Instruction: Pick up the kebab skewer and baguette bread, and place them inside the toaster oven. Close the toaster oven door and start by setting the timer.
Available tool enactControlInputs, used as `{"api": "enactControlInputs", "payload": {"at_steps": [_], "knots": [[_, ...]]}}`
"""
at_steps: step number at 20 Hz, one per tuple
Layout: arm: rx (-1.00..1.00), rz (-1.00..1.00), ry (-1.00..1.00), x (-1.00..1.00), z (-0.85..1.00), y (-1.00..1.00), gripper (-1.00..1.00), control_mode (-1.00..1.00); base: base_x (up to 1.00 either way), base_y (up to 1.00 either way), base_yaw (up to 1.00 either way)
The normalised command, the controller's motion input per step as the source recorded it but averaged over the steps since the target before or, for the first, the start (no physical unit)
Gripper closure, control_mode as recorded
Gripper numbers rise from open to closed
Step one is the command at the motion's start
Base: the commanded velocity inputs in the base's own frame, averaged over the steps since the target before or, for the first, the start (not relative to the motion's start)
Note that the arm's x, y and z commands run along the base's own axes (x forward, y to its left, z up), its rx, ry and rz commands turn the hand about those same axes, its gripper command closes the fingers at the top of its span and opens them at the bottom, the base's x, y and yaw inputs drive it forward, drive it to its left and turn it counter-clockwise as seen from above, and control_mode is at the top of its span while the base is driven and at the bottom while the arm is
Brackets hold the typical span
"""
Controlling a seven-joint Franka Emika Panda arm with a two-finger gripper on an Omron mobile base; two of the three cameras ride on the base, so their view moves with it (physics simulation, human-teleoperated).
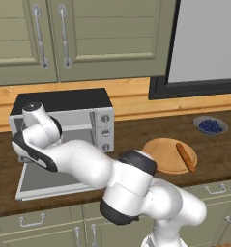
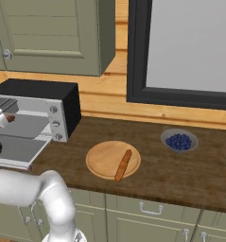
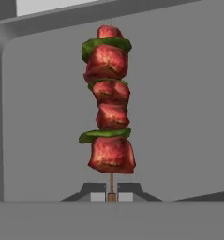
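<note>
Here, tool point(image 3: 111, 193) clenched on stick of red-meat-and-green-pepper kebab skewer point(image 3: 108, 101) | inside boxy silver-grey toaster oven point(image 1: 101, 115) | risk: thin-stick grip slips, skewer tilts, drops early.

- The light is even and soft in all three views, bright enough to read every surface, with no visible lamp.
- Shadows are faint: a dim patch lies under the upper cabinets point(image 1: 64, 38), and the toaster oven point(image 1: 64, 120) is darker inside.
- No glare shows, even on the grey window pane point(image 2: 190, 42).
- Base views are slightly soft and low in detail, with blocky edges.
- The hand view is sharpest; the kebab skewer point(image 3: 108, 103) shows clear texture.
- Straight lines stay straight near the borders.
</note>
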Motion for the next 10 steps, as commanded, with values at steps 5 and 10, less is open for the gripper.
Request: {"api": "enactControlInputs", "payload": {"at_steps": [5, 10], "knots": [[0.0, 0.0, 0.0, 0.03, -0.18, 0.0, -1.0, -1.0, 0.0, 0.0, 0.0], [0.0, 0.0, 0.0, 0.04, -0.02, 0.0, -1.0, -1.0, 0.0, 0.0, 0.0]]}}
